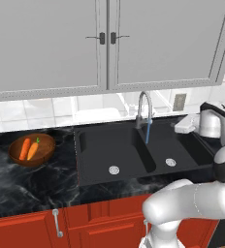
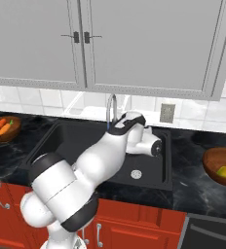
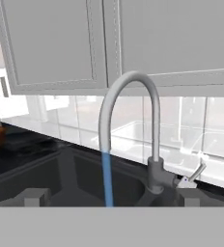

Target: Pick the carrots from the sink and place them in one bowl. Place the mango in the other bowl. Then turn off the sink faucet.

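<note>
Left base view: the carrots [image 1: 29,148], two of them, lie in one wooden bowl [image 1: 46,156] on the counter at nine o'clock from the sink [image 1: 134,167]; both basins look bare, one drain each; one faucet [image 1: 144,110] runs a blue stream [image 1: 147,133], so shutting it off is, by my reading, the step in hand; the arm's wrist sits at three o'clock of the spout.

Right base view: a second bowl [image 2: 213,163] at three o'clock of the sink holds the one mango [image 2: 224,171]; the gripper [image 2: 156,146] hangs over the right basin, just beside the spout; whether its fingers are apart or together I cannot tell.

Hand view: the two finger tips [image 3: 33,197] rise at six o'clock, well apart in the picture; the lever [image 3: 193,175] juts toward two o'clock from the faucet base; to do it well, come in toward the lever's free end, push from the side, and keep off the spout; too high a contact may slip off.
</note>
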Motion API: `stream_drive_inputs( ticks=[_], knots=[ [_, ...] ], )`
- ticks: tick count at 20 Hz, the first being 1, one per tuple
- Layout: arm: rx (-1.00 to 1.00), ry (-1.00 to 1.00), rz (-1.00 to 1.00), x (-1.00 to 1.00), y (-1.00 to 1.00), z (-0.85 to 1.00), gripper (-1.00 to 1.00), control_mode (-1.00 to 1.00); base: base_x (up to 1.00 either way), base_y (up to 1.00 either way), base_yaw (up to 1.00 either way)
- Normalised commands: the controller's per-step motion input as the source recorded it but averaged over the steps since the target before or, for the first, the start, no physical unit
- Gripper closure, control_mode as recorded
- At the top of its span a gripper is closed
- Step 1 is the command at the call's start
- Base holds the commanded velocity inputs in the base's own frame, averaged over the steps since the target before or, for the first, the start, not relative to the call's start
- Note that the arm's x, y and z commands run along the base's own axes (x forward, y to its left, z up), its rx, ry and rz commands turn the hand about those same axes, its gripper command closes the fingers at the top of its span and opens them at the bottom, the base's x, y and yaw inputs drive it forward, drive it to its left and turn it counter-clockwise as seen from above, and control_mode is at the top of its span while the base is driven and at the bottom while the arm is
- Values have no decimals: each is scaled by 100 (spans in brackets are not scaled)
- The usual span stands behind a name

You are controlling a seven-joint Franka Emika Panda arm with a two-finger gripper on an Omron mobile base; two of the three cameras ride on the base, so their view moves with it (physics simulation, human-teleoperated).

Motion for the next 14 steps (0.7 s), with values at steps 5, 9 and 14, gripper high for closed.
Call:
stream_drive_inputs(
  ticks=[5, 9, 14],
  knots=[
    [0, 0, 2, 15, 0, -7, -100, -100, 0, 0, 0],
    [0, 0, 1, 14, 0, -15, -100, -100, 0, 0, 0],
    [0, 0, 0, 15, 0, -17, -100, -100, 0, 0, 0]
  ],
)
